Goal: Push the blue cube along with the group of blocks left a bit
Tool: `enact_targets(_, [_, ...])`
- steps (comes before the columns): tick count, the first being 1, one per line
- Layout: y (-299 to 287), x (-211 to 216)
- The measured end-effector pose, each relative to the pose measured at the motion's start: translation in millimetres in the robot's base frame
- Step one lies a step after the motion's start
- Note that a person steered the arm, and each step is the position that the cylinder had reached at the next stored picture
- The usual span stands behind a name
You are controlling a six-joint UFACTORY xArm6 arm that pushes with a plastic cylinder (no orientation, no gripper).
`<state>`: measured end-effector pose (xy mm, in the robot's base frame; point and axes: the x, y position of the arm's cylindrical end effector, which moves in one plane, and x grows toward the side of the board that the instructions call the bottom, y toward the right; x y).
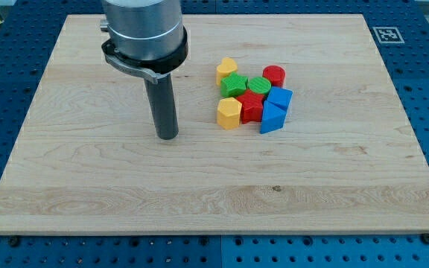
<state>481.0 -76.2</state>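
A tight group of blocks sits right of the board's middle. The blue cube [280, 97] is at its right edge, touching a blue wedge-like block [271, 118] below it. Left of them are a red star-shaped block [251, 106], a green star-shaped block [234, 85], a green round block [258, 85] and a red cylinder [274, 75]. A yellow block [227, 69] is at the top left and a yellow hexagonal block [229, 113] at the bottom left. My tip [167, 136] rests on the board left of the group, apart from all blocks.
The wooden board [88, 186] lies on a blue perforated table. A black-and-white marker tag [387, 34] sits at the board's top right corner. The arm's grey body [141, 30] rises above the rod at the view's top.
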Motion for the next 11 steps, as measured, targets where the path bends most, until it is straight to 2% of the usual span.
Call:
enact_targets(1, [19.4,12.7])
enact_targets(2, [100.6,69.5])
enact_targets(3, [219.7,85.6])
enact_targets(4, [334.7,35.6])
enact_targets(5, [339.0,-11.5])
enact_targets(6, [338.8,-14.0])
enact_targets(7, [319.2,-39.5])
enact_targets(11, [207.4,-44.2])
